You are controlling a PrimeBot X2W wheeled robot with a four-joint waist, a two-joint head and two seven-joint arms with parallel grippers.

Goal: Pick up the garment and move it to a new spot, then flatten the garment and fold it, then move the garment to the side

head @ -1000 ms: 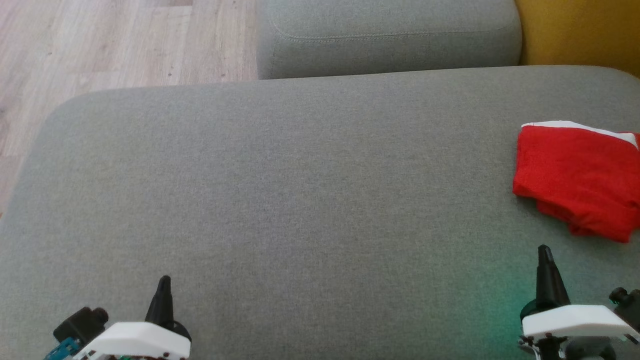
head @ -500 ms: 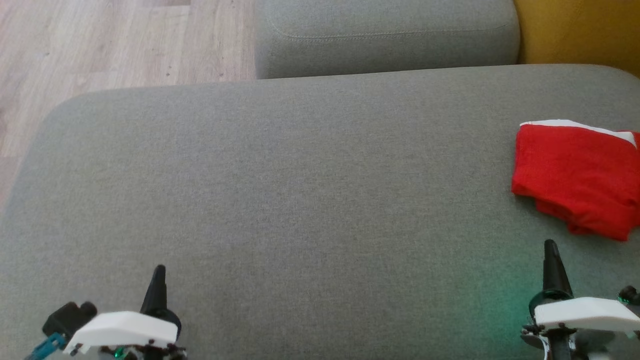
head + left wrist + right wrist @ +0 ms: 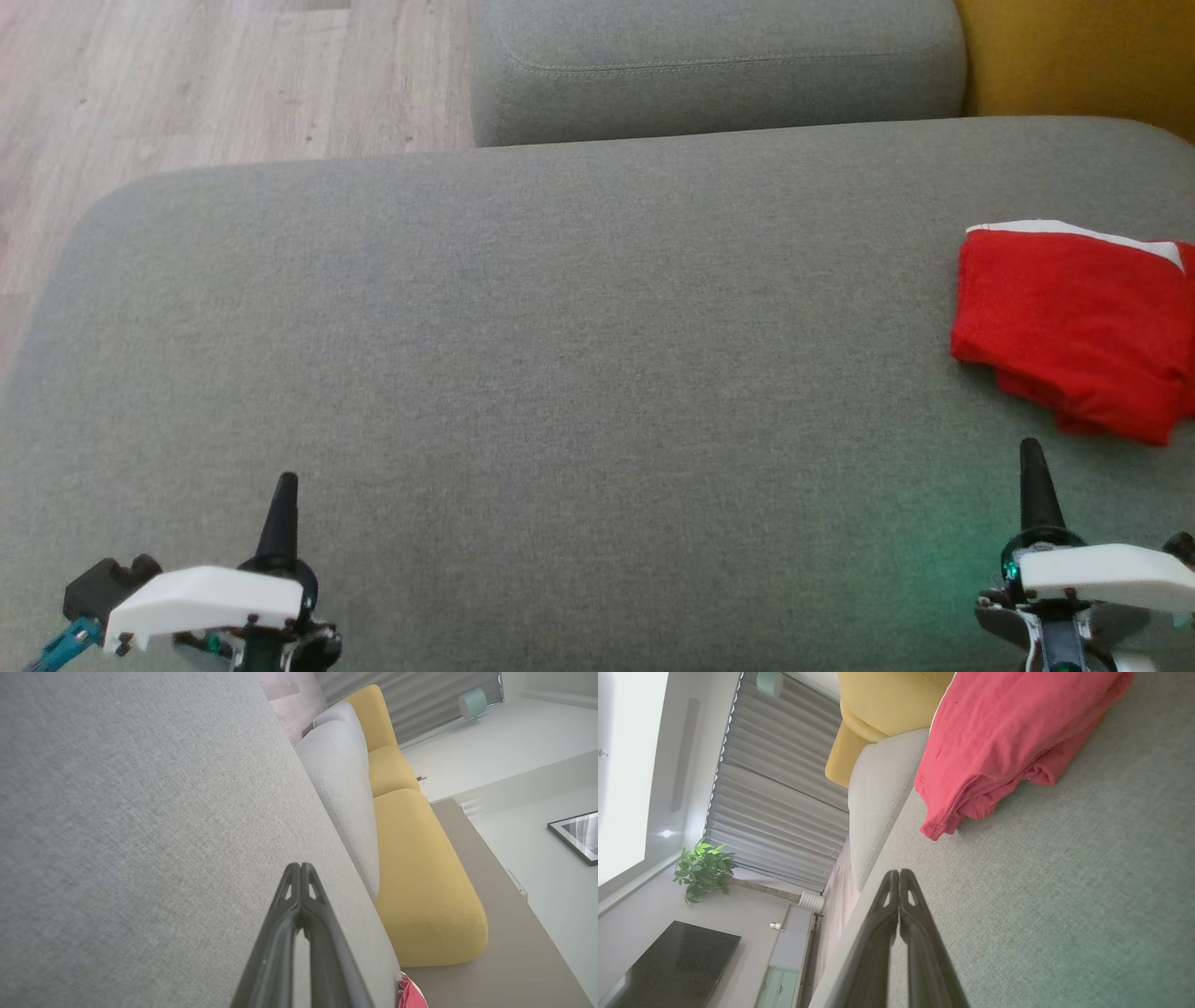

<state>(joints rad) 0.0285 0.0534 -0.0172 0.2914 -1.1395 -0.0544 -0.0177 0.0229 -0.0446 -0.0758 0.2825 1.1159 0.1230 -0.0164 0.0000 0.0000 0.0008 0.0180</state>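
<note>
My two end effectors are both pressed fully closed, fingers together, gripping nothing. My left end effector [image 3: 283, 481] shows at the lower left of the head view and my right end effector [image 3: 1030, 450] at the lower right, both over the one large grey seat cushion [image 3: 560, 327]. The single red garment [image 3: 1064, 327], folded with a white edge along its top, lies on that cushion at the right edge of the frame. It is just above my right end effector and apart from it, with bare grey fabric between them. Further out are a second grey cushion [image 3: 719, 65] at top centre, one yellow cushion [image 3: 1074, 56] at the upper right, and wooden floor [image 3: 187, 84] at the upper left.
</note>
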